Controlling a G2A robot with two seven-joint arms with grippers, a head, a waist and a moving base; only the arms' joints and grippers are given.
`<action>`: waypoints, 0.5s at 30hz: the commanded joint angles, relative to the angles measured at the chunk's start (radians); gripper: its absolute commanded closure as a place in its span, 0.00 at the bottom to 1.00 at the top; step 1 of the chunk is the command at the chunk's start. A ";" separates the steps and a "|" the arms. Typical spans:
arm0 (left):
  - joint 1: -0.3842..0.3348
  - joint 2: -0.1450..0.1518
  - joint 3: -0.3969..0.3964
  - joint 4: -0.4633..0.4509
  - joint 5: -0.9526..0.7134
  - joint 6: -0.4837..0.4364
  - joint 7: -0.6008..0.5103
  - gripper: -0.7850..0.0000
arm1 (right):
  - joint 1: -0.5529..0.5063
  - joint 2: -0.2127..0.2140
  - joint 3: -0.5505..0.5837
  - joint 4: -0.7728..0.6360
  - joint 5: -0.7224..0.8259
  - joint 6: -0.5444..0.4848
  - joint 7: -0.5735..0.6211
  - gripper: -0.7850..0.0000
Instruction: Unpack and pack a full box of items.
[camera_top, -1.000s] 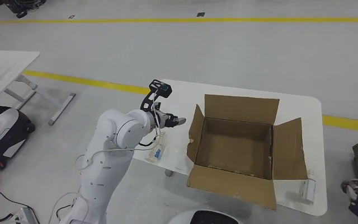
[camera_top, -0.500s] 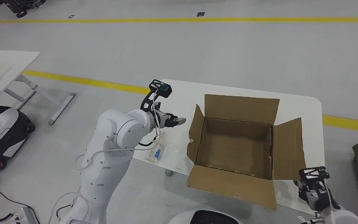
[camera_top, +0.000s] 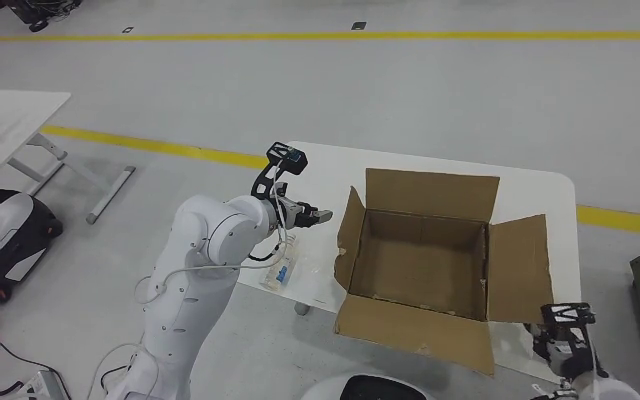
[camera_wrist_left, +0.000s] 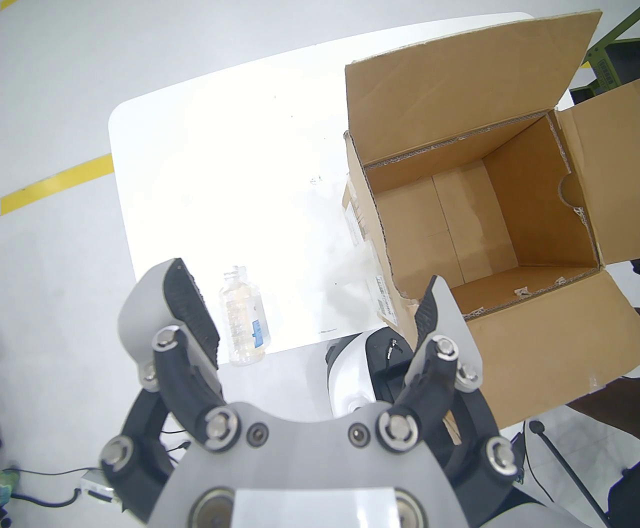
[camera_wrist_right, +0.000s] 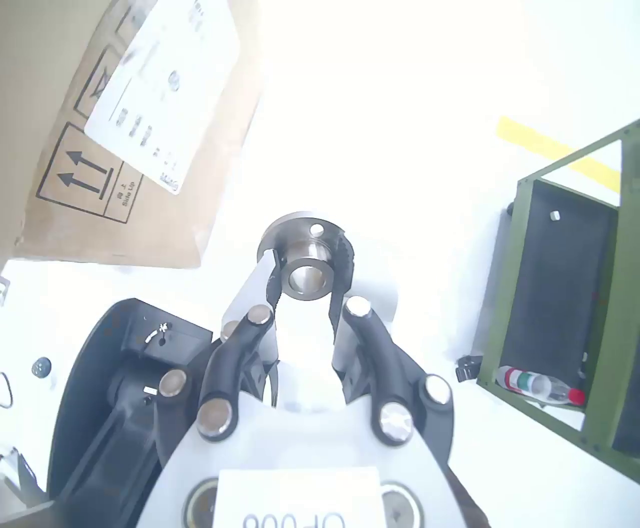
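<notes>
At the lower right of the top view, nearest of all, the right gripper (camera_wrist_right: 307, 269) sits over the near right corner of the table (camera_top: 450, 165). It is just beside the right flap of the cardboard box (camera_top: 425, 255). Its 2 fingers are drawn in narrow on a metal flanged sleeve (camera_wrist_right: 297, 245), 1 pad on each side of the barrel, with the bore facing the wrist camera. Whether the sleeve touches the table cannot be told. A white label (camera_wrist_right: 160, 95) shows on the cardboard just beside this gripper.

The box stands on the table at the centre right of the top view with all 4 flaps folded out. The near flap slopes toward the bottom of the frame, the far flap stands upright, and 1 flap spreads to each side. Its bare brown floor shows.

Left of the box in the top view, a small clear bottle (camera_wrist_left: 243, 320) lies on its side near the table's near edge, well apart from the box. Just above it in the frame, the left gripper (camera_wrist_left: 303, 275) hangs in the air over the table's left end. Its fingers are spread wide, holding nothing.

Farther off, a green metal frame (camera_wrist_right: 505, 300) stands on the floor at the right edge of the top view, and a bottle with a red cap (camera_wrist_right: 540, 390) lies inside it. 2 yellow lines (camera_top: 150, 146) cross the grey floor, 1 passing behind the table and 1 along the top of the frame. A second white table (camera_top: 25, 110) stands at the left edge.
</notes>
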 joint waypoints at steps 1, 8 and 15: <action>0.000 0.000 0.000 0.000 0.000 0.000 0.000 0.00 | -0.021 0.003 0.050 -0.004 0.068 0.012 0.015 1.00; 0.000 0.000 0.000 0.000 0.000 0.000 0.000 0.00 | 0.024 0.010 0.088 0.059 0.240 0.076 0.149 1.00; 0.000 0.000 0.000 0.000 0.000 0.000 0.000 0.00 | 0.087 0.012 -0.008 0.104 0.209 0.174 0.233 1.00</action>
